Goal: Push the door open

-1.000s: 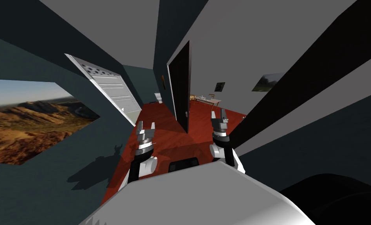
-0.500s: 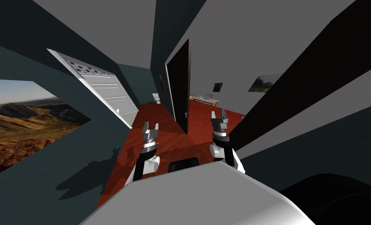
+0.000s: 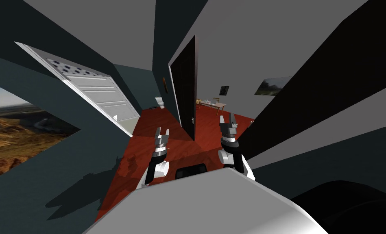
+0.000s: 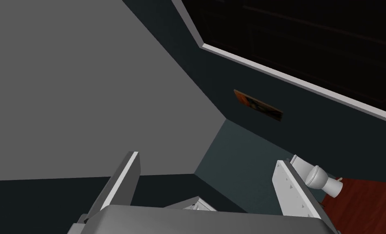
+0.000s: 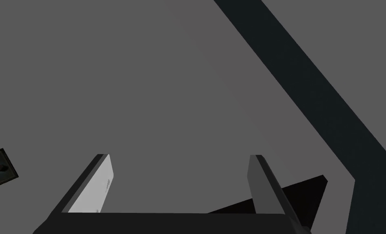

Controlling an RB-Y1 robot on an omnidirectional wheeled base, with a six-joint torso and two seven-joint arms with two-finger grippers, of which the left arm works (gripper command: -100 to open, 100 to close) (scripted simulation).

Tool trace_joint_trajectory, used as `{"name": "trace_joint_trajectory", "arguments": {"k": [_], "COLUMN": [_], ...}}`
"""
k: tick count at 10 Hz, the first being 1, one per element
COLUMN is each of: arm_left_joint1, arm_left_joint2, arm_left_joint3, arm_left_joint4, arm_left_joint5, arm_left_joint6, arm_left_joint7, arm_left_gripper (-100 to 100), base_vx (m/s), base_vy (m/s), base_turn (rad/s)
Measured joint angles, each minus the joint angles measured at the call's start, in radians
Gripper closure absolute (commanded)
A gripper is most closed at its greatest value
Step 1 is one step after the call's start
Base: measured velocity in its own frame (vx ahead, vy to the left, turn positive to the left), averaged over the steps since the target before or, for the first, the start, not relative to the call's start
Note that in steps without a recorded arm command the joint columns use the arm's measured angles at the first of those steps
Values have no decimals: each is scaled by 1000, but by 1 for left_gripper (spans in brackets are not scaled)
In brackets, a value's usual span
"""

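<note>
My view has swung since a second ago, so the landscape picture (image 3: pixel 13 134) and the white panelled door (image 3: pixel 94 91) now sit further left. My left gripper (image 3: pixel 162 131) has shifted right, nearer the dark door (image 3: pixel 186 87), while the right gripper (image 3: pixel 227 118) has kept its place. The dark door stands ahead, beyond both grippers and between them. It is seen almost edge-on in its white frame, with a small handle (image 3: pixel 193 120) low on its near edge, and neither gripper touches it. Both grippers hang over the red floor (image 3: pixel 175 142) with fingers spread and nothing between them, as the left gripper (image 4: pixel 206 158) and right gripper (image 5: pixel 179 155) show up close. A toilet (image 4: pixel 318 178) stands far left of the door, and a table (image 3: pixel 213 105) far right.
</note>
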State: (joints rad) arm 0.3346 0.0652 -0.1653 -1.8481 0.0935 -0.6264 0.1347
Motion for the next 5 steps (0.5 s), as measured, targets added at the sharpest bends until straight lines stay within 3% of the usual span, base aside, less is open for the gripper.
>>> {"name": "trace_joint_trajectory", "arguments": {"k": [5], "arm_left_joint1": [-52], "arm_left_joint2": [14], "arm_left_joint3": [-37], "arm_left_joint4": [118], "arm_left_joint5": [-3], "arm_left_joint6": [-17], "arm_left_joint7": [1], "arm_left_gripper": [-100], "base_vx": [86], "base_vy": [41], "base_turn": [-91]}}
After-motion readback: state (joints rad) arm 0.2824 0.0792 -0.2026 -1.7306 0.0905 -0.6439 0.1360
